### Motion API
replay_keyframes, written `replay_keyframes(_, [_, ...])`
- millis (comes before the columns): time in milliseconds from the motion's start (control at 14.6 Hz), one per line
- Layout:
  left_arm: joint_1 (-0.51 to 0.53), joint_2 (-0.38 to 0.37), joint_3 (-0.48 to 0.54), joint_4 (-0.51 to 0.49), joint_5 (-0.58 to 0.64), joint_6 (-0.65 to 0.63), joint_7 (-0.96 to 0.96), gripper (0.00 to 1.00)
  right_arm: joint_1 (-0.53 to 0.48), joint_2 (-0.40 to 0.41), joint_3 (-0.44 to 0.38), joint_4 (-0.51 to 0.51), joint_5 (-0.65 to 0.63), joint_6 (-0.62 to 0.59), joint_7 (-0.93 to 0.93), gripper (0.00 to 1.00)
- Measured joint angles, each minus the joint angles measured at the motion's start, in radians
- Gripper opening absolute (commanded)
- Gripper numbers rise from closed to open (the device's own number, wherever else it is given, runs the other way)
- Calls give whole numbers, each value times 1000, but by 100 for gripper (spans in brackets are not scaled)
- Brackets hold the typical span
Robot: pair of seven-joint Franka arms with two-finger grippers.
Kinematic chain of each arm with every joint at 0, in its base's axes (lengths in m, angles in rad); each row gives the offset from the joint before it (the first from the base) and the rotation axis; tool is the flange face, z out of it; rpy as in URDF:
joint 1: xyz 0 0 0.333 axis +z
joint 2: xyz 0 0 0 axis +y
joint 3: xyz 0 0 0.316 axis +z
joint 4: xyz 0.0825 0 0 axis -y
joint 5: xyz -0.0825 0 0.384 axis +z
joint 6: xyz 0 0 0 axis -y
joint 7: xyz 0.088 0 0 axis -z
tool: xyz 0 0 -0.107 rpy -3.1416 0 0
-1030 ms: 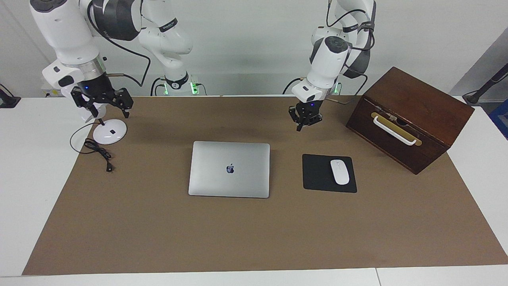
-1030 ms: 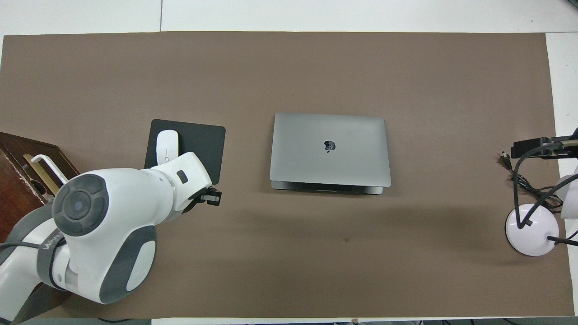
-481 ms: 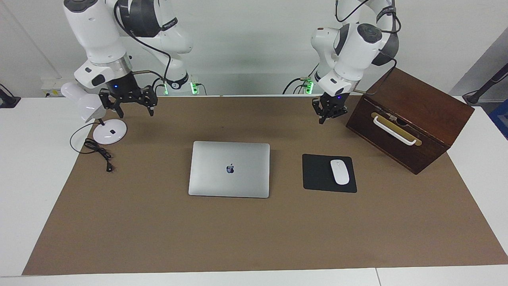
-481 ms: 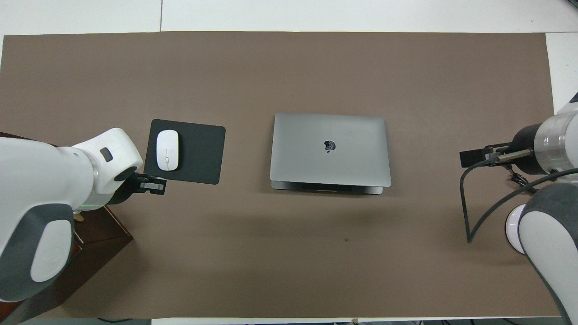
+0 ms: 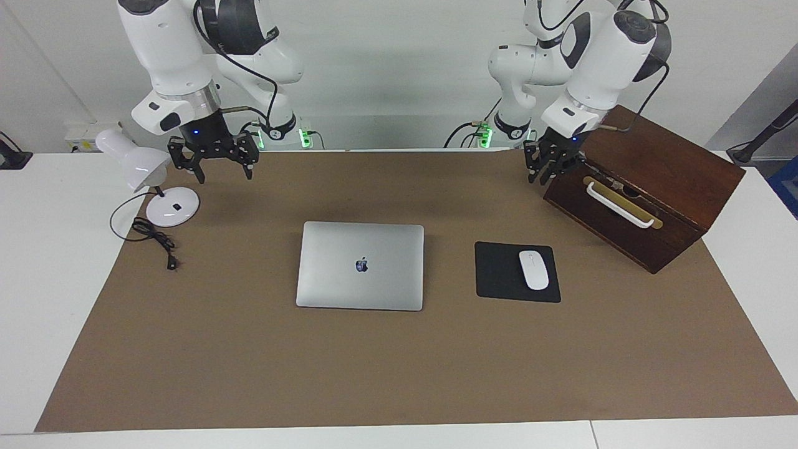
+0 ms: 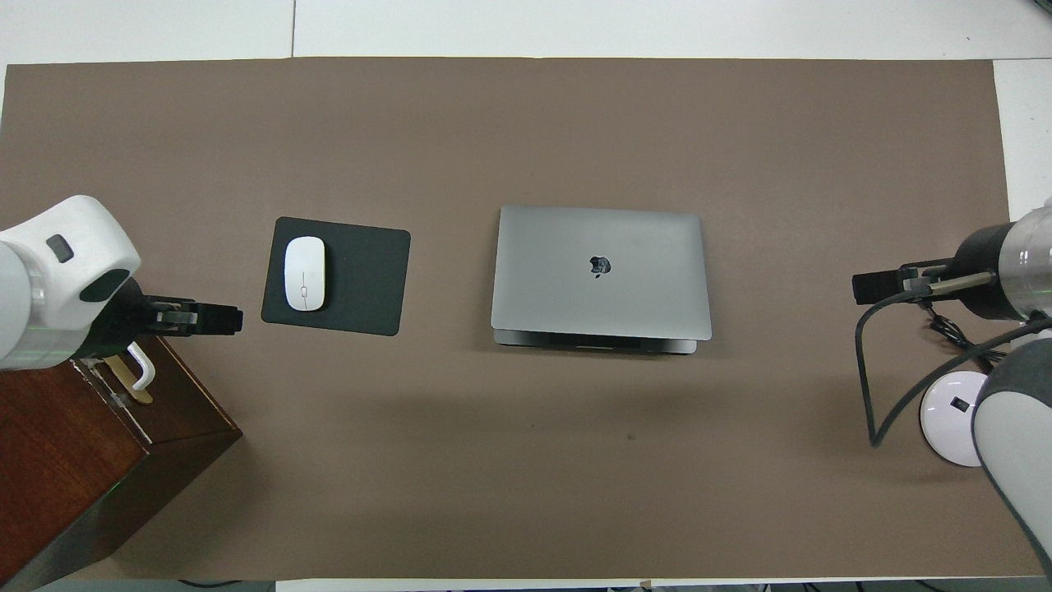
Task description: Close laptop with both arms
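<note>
Black claws first: right gripper (image 5: 222,169) hangs over bare brown mat (image 5: 399,368) beside the white desk lamp (image 5: 149,187), fingers spread wide w/ nothing between them, while left gripper (image 5: 548,171) hangs at the top corner of the dark wooden box (image 5: 661,181), prob. part open and empty, though its fingertips are hard to read. Farther out, mid-mat, the thin silver-grey laptop (image 5: 360,265) lies flat, lid down, apple logo up, well apart from both grippers. Beside it toward the left arm's end sits a black rect. mouse pad (image 5: 499,274) w/ smooth white mouse (image 5: 533,269) on it.
</note>
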Motion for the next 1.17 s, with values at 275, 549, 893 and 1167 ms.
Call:
replay_keyframes(275, [60, 0, 1, 52, 65, -52, 33, 100, -5, 24, -1, 139, 0, -148, 5, 100])
replay_keyframes(549, [130, 11, 2, 109, 83, -70, 34, 100, -12, 45, -2, 173, 0, -169, 13, 100])
replay_keyframes(893, [192, 84, 3, 260, 83, -111, 34, 100, -12, 52, -3, 174, -13, -169, 10, 100])
replay_keyframes(1167, [192, 139, 1, 343, 83, -169, 34, 100, -12, 52, -3, 174, -14, -169, 9, 100])
